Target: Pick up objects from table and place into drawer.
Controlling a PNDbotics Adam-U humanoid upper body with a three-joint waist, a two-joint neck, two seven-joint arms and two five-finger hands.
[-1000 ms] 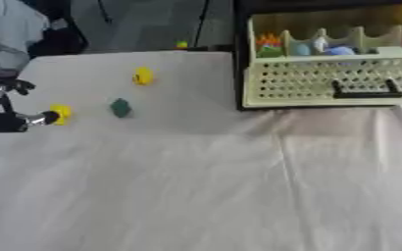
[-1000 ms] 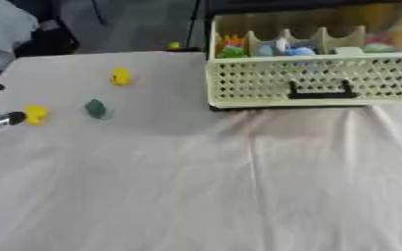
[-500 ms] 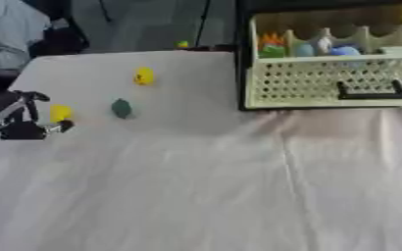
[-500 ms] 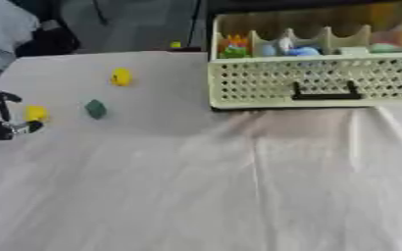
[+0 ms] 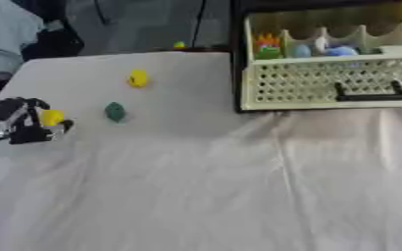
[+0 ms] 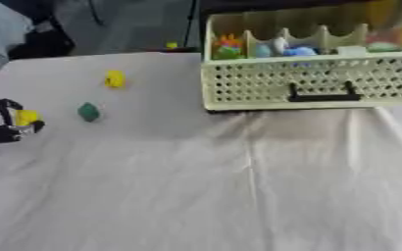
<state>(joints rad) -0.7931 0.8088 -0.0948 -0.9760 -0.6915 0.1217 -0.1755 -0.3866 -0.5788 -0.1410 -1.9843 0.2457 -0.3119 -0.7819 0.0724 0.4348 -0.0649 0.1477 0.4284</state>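
Observation:
My left hand (image 5: 15, 125) is at the table's left edge, its fingers curled round a small yellow object (image 5: 52, 117). A dark green object (image 5: 114, 112) lies on the white cloth just right of that hand. Further back sits another yellow object (image 5: 138, 78). The cream perforated drawer (image 5: 324, 86) stands open at the back right, with a black handle (image 5: 372, 93) on its front and several colourful items inside its compartments. My right hand shows in neither view.
The white cloth (image 5: 221, 186) has folds running from the drawer's front corner toward the near edge. A tiny yellow thing (image 5: 180, 45) lies at the table's far edge. A person in grey sits beyond the far left corner.
My left hand has closed round the yellow object and moved a little right and down. The whole picture has also shifted slightly.

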